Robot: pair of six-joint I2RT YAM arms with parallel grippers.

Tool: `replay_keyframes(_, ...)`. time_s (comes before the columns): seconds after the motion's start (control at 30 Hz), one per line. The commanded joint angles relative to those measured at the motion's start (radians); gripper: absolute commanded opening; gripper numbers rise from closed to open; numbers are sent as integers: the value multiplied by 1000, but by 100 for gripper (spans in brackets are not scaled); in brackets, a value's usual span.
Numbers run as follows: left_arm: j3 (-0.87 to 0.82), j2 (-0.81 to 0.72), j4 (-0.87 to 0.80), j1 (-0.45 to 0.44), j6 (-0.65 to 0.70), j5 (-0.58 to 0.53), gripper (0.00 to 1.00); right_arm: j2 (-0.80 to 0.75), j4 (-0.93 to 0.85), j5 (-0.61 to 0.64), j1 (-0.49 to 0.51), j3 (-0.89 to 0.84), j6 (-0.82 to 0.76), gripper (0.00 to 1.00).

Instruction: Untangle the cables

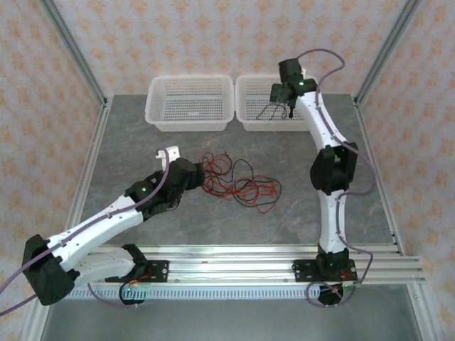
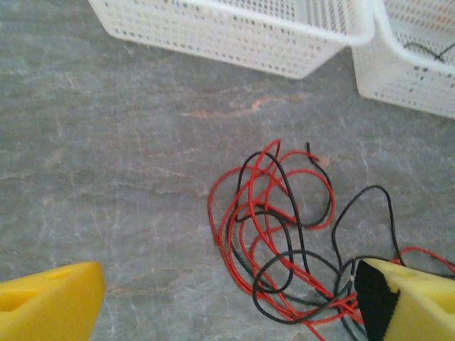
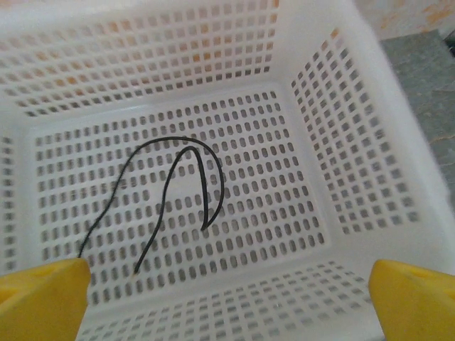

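Observation:
The cables are a loose tangle of thin red and black strands (image 1: 238,183) on the grey table, mid-table. My left gripper (image 1: 186,165) sits at the tangle's left edge. In the left wrist view it (image 2: 227,305) is open wide, with the tangle (image 2: 284,234) lying between the yellow fingers and several strands running under the right fingertip (image 2: 409,302). My right gripper (image 1: 283,101) hovers over the right white basket (image 1: 249,122). It (image 3: 227,302) is open, and a single black cable (image 3: 188,181) lies loose on the basket floor beyond it.
Two white perforated baskets stand side by side at the back: the left basket (image 1: 189,124) and the right one (image 3: 355,135). Metal frame posts and patterned walls bound the table. An aluminium rail (image 1: 234,264) runs along the near edge.

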Motion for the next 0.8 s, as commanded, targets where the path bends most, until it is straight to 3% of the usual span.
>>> replay_keyframes(0.0,32,39,-8,36,19,105,89,-215,-50,-14,24,-120,9,100)
replay_keyframes(0.13,24,91,61,101,54,215,82,-431,40,-29,63,-359,23,100)
replay_keyframes(0.43,44,236,205,200,116,363,70,-822,172,-56,154,-778,135,87)
replay_keyframes(0.77,91,444,285,250,118,370,61,-998,229,-79,231,-1024,226,82)
